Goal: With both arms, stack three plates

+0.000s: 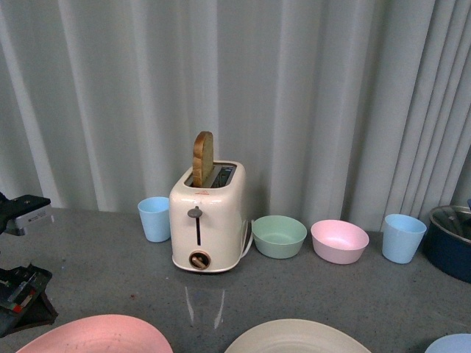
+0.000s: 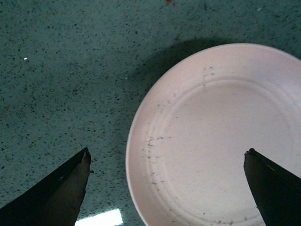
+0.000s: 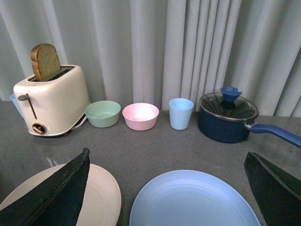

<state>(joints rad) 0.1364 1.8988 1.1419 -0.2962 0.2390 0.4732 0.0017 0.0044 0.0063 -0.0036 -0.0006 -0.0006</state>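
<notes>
We start from the grey speckled counter (image 1: 96, 272), which carries everything. On its near edge the three plates lie side by side, each flat on the counter and none on another: the pink plate (image 1: 99, 334) to our left, the cream plate (image 1: 294, 338) in the middle, the light blue plate (image 1: 452, 343) to our right. By our reading, stacking has not begun and the step in hand is the approach to a first plate.

Behind them stand the cream toaster (image 1: 210, 220) with a slice of bread (image 1: 203, 157) standing up out of its slot, a dark blue lidded pot (image 3: 225, 120) at the far right, a green bowl (image 1: 279, 236) and a pink bowl (image 1: 339, 240) just beside each other, and two light blue cups (image 1: 154, 218), well apart. None of these belongs to the job.

The left gripper (image 2: 167, 154) looks straight down on the pink plate, its fingers (image 2: 61, 188) spread wide and holding nothing. One finger is over bare counter outside the rim, the other over the plate's inner face, so the rim lies between them. The right gripper (image 3: 167, 153) looks out low over the light blue plate, with the cream plate off to one side. Its fingers (image 3: 61, 188) are likewise wide apart and empty.

The next move, we think, calls for the left arm to come down until the rim sits between its fingers, pinch it, and lift the plate level toward the cream one. The rim lies low, so the outer finger must get under it without pushing the plate away.
</notes>
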